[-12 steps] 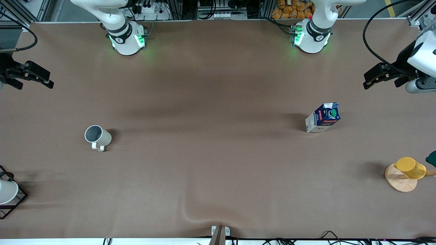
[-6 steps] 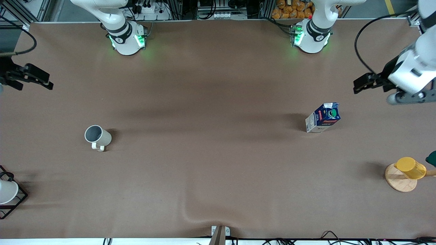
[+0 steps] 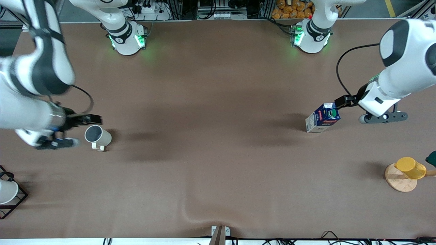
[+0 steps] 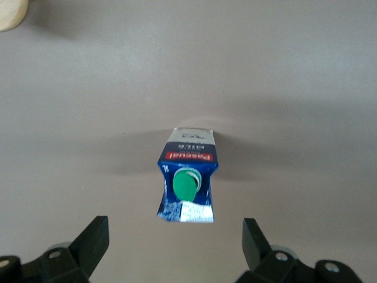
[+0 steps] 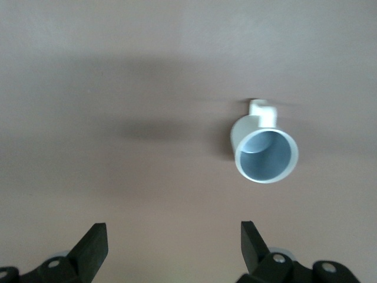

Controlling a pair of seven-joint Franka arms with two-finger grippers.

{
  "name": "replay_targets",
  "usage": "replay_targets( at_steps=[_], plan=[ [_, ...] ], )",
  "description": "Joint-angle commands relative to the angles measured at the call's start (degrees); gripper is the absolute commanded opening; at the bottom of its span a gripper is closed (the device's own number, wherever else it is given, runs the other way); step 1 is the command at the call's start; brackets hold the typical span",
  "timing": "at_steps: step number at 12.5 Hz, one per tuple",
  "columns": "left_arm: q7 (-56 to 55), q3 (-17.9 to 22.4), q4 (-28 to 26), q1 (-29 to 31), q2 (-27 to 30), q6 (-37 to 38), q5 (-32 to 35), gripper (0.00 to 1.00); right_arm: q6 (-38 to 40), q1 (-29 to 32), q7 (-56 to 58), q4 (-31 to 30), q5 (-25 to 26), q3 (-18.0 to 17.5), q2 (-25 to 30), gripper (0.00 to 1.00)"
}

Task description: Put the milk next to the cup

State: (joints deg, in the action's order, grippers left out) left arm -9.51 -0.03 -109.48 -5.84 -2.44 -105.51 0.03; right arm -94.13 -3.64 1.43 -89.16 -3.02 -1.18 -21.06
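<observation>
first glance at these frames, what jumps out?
Two arms reaching in at once. The left end effector, open, is still well above the milk, which stands upright toward the left arm's end of the table. The right end effector, also open, hangs high above the cup at the right arm's end, a wide stretch of brown table between the two.

table middle (image 3: 211, 136): bare between milk (image 3: 323, 117) and cup (image 3: 97, 137)
cup's sides: open cloth, right gripper (image 3: 90, 119) still well above it
</observation>
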Motion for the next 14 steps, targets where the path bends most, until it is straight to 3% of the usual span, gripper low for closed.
replay_targets(
  at_steps=[1,2,5,7,10,14],
  plan=[
    [-0.9,-0.2,-5.2,-0.1,1.3,-4.3,-0.5,1.0,0.0,-0.7,1.0,2.6,-2.1,0.1,-6.5,1.0],
    [-0.9,-0.2,-6.5,0.0,1.3,-5.7,-0.6,1.0,-0.4,-0.9,1.1,2.6,-4.3,0.3,-6.7,1.0],
    [-0.9,-0.4,-9.6,0.0,0.3,-8.8,-0.6,1.0,-1.8,-0.6,3.7,2.3,-4.4,0.3,-9.3,1.0],
    [-1.0,-0.4,-9.5,0.0,-1.1,-9.6,-0.6,1.0,-2.1,-0.6,6.9,2.0,-1.7,0.5,-9.3,1.0],
    [-0.9,-0.5,-9.6,-0.1,-2.6,-10.4,-0.5,1.0,-3.5,0.2,9.5,0.6,7.3,0.5,-8.5,1.0],
    [-0.9,-0.5,-9.6,-0.1,-4.3,-11.0,-0.5,1.0,-15.1,5.9,20.5,-3.9,9.0,0.5,-8.6,1.0]
  ],
)
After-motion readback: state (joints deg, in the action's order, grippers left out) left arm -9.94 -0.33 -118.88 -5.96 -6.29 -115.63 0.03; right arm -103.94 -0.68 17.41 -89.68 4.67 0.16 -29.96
